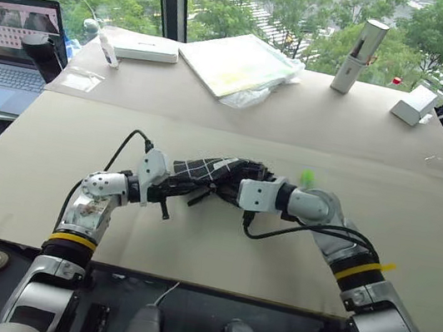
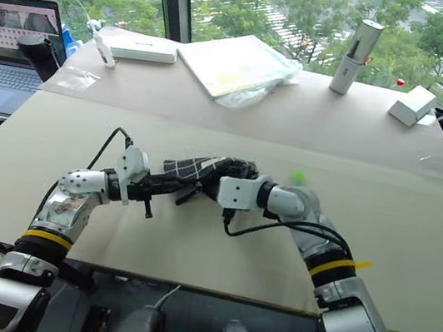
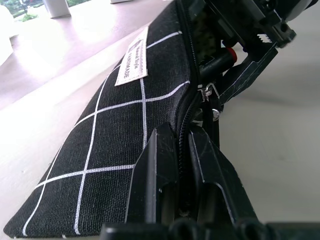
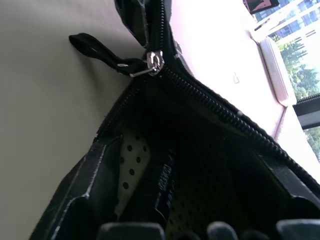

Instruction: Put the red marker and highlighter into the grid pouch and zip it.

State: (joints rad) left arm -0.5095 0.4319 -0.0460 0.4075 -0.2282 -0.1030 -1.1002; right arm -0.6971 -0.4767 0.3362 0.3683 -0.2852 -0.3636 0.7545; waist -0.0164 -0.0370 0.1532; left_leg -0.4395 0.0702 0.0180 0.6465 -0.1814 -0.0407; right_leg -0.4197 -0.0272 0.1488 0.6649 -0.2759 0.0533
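The grid pouch (image 1: 204,169) is held up over the table's middle, between my two grippers, white label (image 3: 134,62) facing out. My left gripper (image 3: 182,165) is shut on the pouch's zipper edge at its closed end. My right gripper (image 4: 187,200) is open, its fingers spread inside the pouch's unzipped mouth. The zipper pull (image 4: 152,62) with its black strap sits at the far end of the opening. The red marker (image 3: 227,53) shows its red tip and dark body at the mouth, beside the right fingers. The highlighter (image 1: 307,178) is a bright green bit behind my right wrist, mostly hidden.
Along the table's far side stand a laptop (image 1: 12,49), a flat white box (image 1: 143,49), papers in plastic (image 1: 238,63), a tall white cylinder (image 1: 358,57) and a small white box (image 1: 414,104). Black cables loop from both wrists.
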